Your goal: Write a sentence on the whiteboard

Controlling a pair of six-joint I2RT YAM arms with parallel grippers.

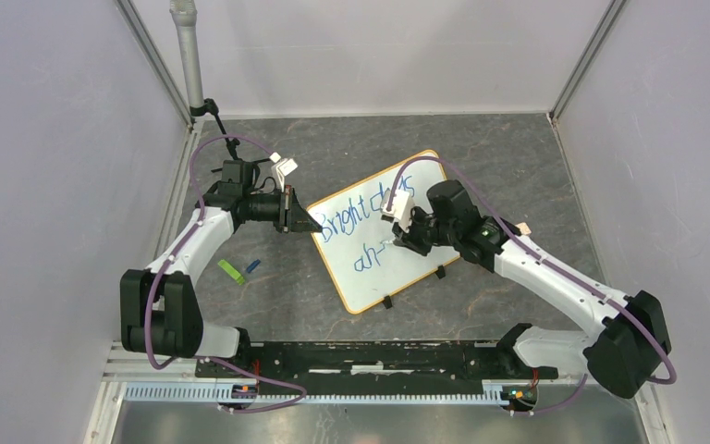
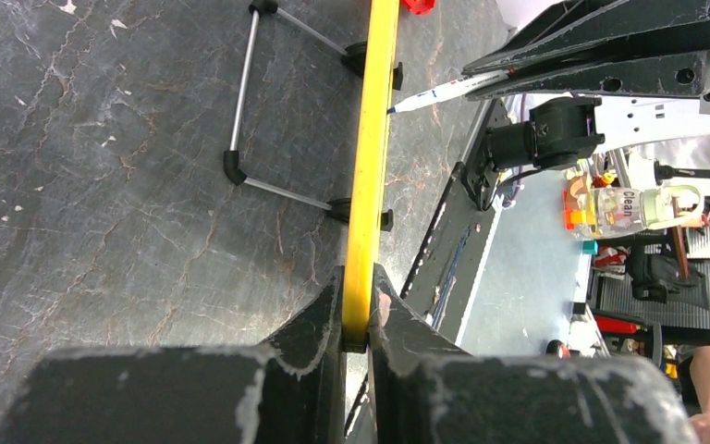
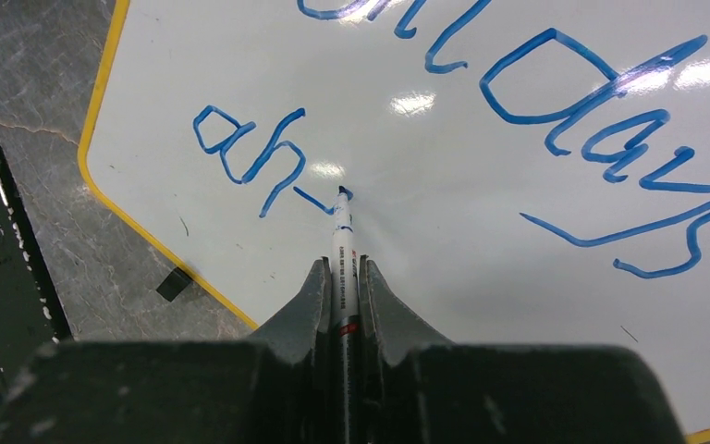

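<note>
The whiteboard (image 1: 425, 259) lies tilted on the dark tabletop, white with an orange-yellow frame. Blue lettering (image 1: 356, 222) on it reads "Bright days" with "ah" and a short stroke beneath; in the right wrist view the lettering (image 3: 250, 153) shows "ah-" under the end of "Bright". My left gripper (image 1: 317, 225) is shut on the board's left edge, seen as the yellow frame (image 2: 370, 166) between the fingers in the left wrist view. My right gripper (image 3: 344, 273) is shut on a white marker (image 3: 343, 242) whose blue tip touches the board just after "ah". The right gripper (image 1: 405, 237) also shows from above.
A green object (image 1: 231, 271) and a small blue cap (image 1: 252, 266) lie on the table left of the board. Black clip feet (image 1: 388, 302) stick out at the board's near edge. A wire stand (image 2: 240, 102) shows under the board in the left wrist view.
</note>
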